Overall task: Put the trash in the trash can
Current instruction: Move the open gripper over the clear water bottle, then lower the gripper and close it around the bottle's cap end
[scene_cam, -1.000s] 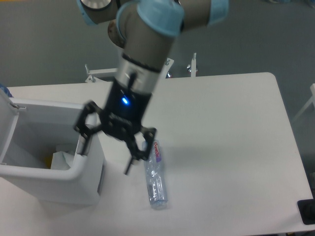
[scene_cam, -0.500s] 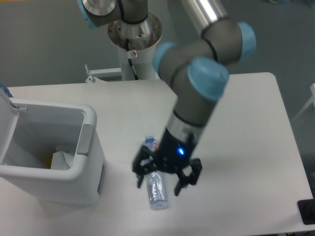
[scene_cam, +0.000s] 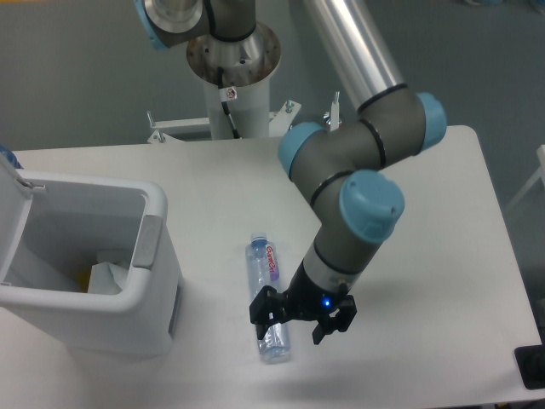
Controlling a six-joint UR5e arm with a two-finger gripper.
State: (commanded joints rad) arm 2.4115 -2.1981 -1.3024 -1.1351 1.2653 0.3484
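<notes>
gripper over the bottle on the table

the gripper is over the near end of the bottle, fingers spread apart and holding nothing; whether they touch the bottle i cannot tell. the bottle lies flat on the table, cap pointing away, just right of the bin. inside the bin, its lid swung open at far left, lies a white packet beside something yellow.

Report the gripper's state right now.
Gripper: jaws open, holding nothing, positioned over the lower end of the clear plastic water bottle.
</notes>
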